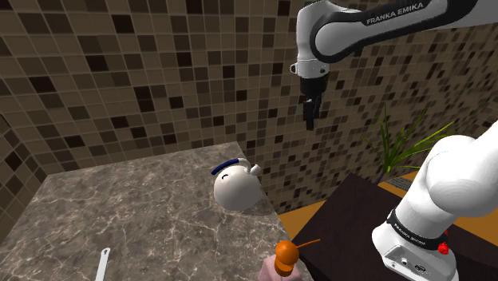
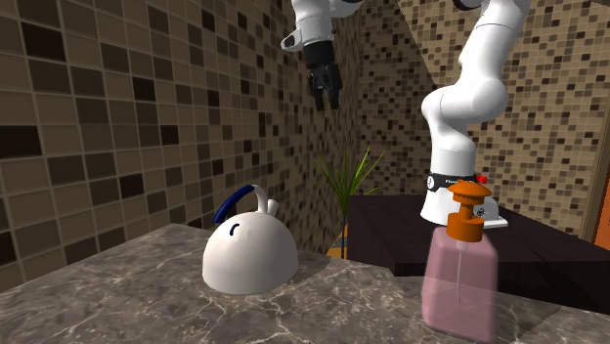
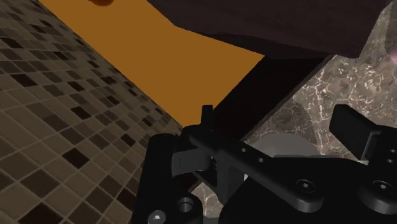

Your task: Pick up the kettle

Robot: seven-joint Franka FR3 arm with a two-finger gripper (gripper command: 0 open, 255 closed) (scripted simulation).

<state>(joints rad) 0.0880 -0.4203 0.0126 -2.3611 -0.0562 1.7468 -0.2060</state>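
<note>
1. In the shoulder view we see soft, even, rather dim light. The kettle [image 1: 236, 187] is brightest at its twelve o'clock and greys gradually toward six o'clock.
2. We see a mild sheen on the counter [image 1: 128, 215], with no harsh glare.
3. In the second exterior view, the white arm [image 2: 459, 98] at two o'clock is our brightest surface, smoothly shaded.
4. The soap bottle [image 2: 459, 279] at four o'clock looks soft-edged to us, while the tiles [image 2: 78, 117] at nine o'clock stay crisp.
5. We find the wrist view darkest: the gripper [image 3: 277, 127] is a near-black mass with little detail, and the orange surface [image 3: 159, 57] at eleven o'clock is flat and unshaded.
</note>
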